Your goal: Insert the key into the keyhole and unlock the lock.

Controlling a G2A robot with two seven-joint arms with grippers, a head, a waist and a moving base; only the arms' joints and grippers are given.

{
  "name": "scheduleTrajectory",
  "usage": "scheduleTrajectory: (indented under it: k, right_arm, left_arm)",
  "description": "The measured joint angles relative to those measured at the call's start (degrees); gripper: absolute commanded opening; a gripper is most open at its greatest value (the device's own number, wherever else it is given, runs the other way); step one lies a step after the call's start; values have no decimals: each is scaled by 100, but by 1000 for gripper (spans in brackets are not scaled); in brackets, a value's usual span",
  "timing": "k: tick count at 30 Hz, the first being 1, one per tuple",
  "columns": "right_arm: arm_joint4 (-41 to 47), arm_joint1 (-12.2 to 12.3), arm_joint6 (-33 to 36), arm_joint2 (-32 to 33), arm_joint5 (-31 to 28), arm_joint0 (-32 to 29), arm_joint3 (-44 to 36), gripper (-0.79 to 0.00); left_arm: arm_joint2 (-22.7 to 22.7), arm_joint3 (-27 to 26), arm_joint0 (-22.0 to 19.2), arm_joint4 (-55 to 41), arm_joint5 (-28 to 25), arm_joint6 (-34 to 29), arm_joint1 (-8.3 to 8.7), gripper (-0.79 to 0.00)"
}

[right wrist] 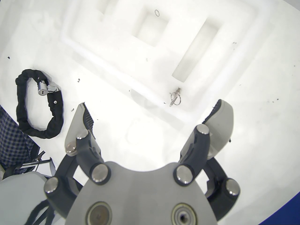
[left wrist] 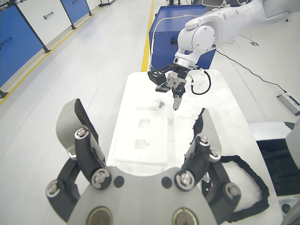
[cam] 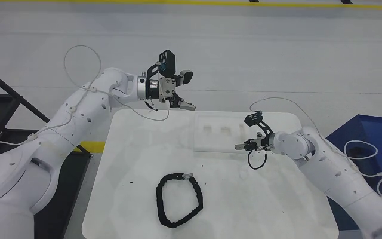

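A white foam tray [cam: 206,142] with three rectangular recesses lies on the far half of the white table [cam: 119,191], and a small ring [right wrist: 157,13] sits at the middle recess. A blue cabinet [left wrist: 161,36] stands on the floor off the table's right side, next to a yellow floor line [left wrist: 147,38].

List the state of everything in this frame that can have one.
key, lying loose on the foam tray's rim, not held
chain lock, closed in a loop, flat on the table
keyhole, empty
left tool, open, empty, raised by the table's far edge
right tool, open, empty, above the key
foam tray, flat on the table
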Motion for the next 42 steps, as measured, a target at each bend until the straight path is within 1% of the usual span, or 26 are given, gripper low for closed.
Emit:
scheduleTrajectory:
  k: [6,8,13,18,22,23,24,25,26,28,29,31,33,38,42]
  right_arm:
    - [57,-17,-51,27,57,-53,-4,0]
    - [84,-48,66,17,128,-24,27,0]
    - [243,-252,492,-204,220,223,346,0]
    - [229,-466,595,-425,284,453,679,0]
    - [210,-645,623,-585,532,587,972,0]
    - [213,-680,620,-609,591,608,1023,-28]
    - [211,-723,614,-636,668,634,1082,-89]
    - [205,-752,609,-655,710,650,1111,-188]
    - [189,-780,613,-676,740,662,1131,-237]
    - [108,-835,662,-728,840,695,1151,-259]
    - [78,-857,680,-744,900,705,1149,-292]
    - [-21,-899,713,-775,1081,725,1127,-317]
    - [-145,-927,744,-789,1290,739,1092,-391]
    - [-395,-943,837,-745,1746,725,969,-431]
    - [-493,-925,923,-644,1968,653,865,-453]
  left_arm:
    - [0,0,0,0,0,0,0,0]
    - [0,0,0,0,0,0,0,0]
    - [0,0,0,0,0,0,0,0]
    - [0,0,0,0,0,0,0,0]
    - [0,0,0,0,0,0,0,0]
    - [0,0,0,0,0,0,0,0]
    - [0,0,0,0,0,0,0,0]
    - [0,0,0,0,0,0,0,0]
    - [0,0,0,0,0,0,0,0]
    - [0,0,0,0,0,0,0,0]
    - [0,0,0,0,0,0,0,0]
    - [0,0,0,0,0,0,0,0]
    - [0,0,0,0,0,0,0,0]
    - [0,0,0,0,0,0,0,0]
    - [0,0,0,0,0,0,0,0]
